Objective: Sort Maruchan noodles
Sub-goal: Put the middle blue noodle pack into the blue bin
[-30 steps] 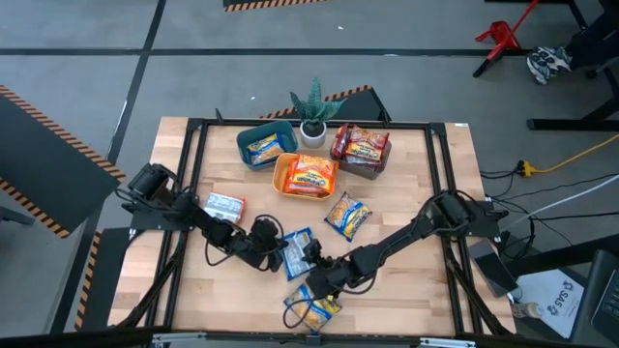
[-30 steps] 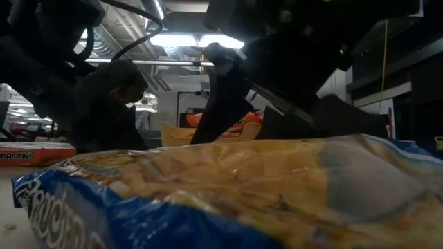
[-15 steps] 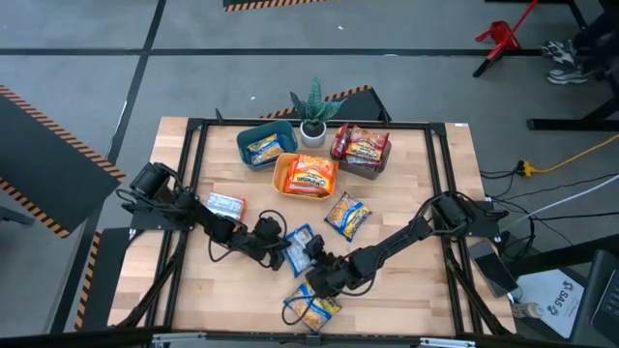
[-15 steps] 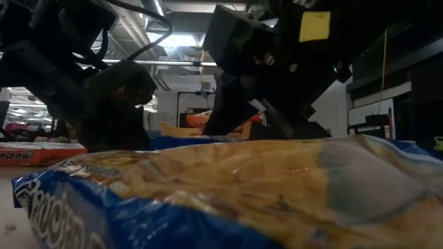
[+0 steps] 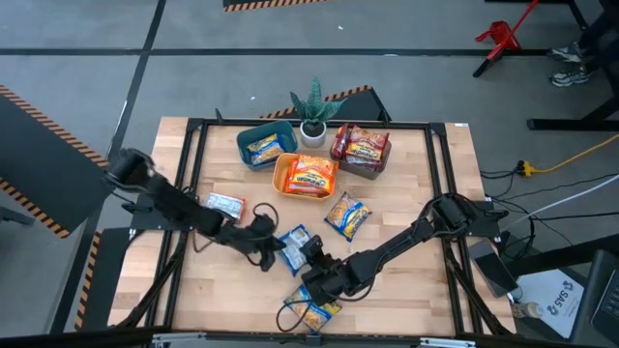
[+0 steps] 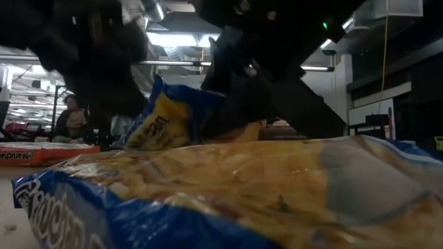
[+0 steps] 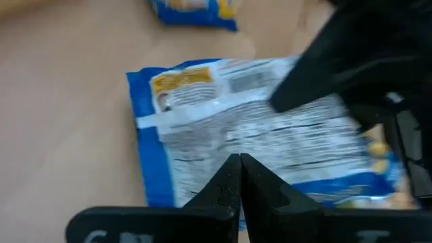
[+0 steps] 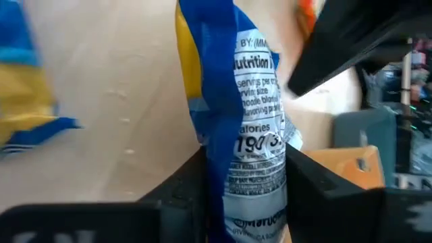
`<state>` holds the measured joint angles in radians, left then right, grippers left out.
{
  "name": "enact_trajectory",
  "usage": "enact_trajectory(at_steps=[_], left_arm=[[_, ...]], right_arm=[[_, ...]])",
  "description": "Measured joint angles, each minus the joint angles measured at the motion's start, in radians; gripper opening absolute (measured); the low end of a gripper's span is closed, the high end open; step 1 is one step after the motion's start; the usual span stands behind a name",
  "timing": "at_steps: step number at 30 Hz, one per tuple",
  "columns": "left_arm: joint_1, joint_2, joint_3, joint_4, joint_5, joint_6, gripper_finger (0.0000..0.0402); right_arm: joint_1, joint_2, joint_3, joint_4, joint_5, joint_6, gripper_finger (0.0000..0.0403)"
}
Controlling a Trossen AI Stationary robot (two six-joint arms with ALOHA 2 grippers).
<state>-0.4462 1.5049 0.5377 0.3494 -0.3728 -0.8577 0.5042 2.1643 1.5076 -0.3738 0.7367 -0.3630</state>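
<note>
Both arms meet at the near middle of the wooden table (image 5: 406, 184). The right gripper (image 5: 311, 273) has its two fingers closed narrow on the edge of a blue-and-yellow plastic noodle packet (image 5: 296, 246), which stands tilted up off the boards; the right wrist view shows the packet (image 8: 248, 142) pinched upright between the fingers, nutrition panel facing out. The left gripper (image 5: 272, 253) sits just beside the same packet on its left, fingers pressed fully together with nothing between them; in the left wrist view the closed tips (image 7: 239, 177) point at the packet's printed back.

A second blue-and-yellow packet (image 5: 311, 309) lies at the near table edge, just beyond the right gripper. A third (image 5: 347, 215) lies flat right of centre, apart from both arms. A white-and-red packet (image 5: 224, 204) lies left of centre, beside the left arm.

At the far side, a teal bin (image 5: 263, 144), an orange bin (image 5: 306, 176) and a grey bin (image 5: 362, 148) each hold packets, crowded around a small potted plant (image 5: 311, 111). Bare boards remain along the right and near left.
</note>
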Motion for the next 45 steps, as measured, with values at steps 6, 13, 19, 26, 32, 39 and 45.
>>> enact_trajectory(at_steps=[6, 13, 19, 26, 32, 39, 45], left_arm=[[-0.018, -0.265, 0.0, -0.142, -0.04, 0.008, 0.0], [-0.101, -0.591, 0.002, -0.174, -0.204, 0.11, 0.0], [-0.203, -0.813, 0.003, -0.17, -0.375, 0.278, 0.0], [-0.295, -0.957, 0.004, -0.17, -0.525, 0.42, 0.0], [-0.328, -0.999, 0.004, -0.18, -0.588, 0.477, 0.0], [-0.328, -1.002, 0.004, -0.2, -0.607, 0.477, 0.0], [-0.328, -1.002, 0.004, -0.208, -0.607, 0.478, 0.0]], right_arm=[[-0.018, -0.008, 0.041, -0.005, 0.082, -0.032, 0.0119], [-0.116, -0.013, 0.132, -0.003, 0.146, -0.139, 0.0121], [-0.273, -0.016, 0.28, 0.009, 0.078, -0.157, 0.0121], [-0.498, -0.017, 0.412, 0.018, -0.041, 0.016, 0.0122], [-0.642, -0.017, 0.434, 0.039, -0.211, 0.238, 0.0123], [-0.735, -0.017, 0.433, -0.039, -0.443, 0.468, 0.0124], [-0.779, -0.001, 0.433, -0.034, -0.506, 0.538, 0.0124]])
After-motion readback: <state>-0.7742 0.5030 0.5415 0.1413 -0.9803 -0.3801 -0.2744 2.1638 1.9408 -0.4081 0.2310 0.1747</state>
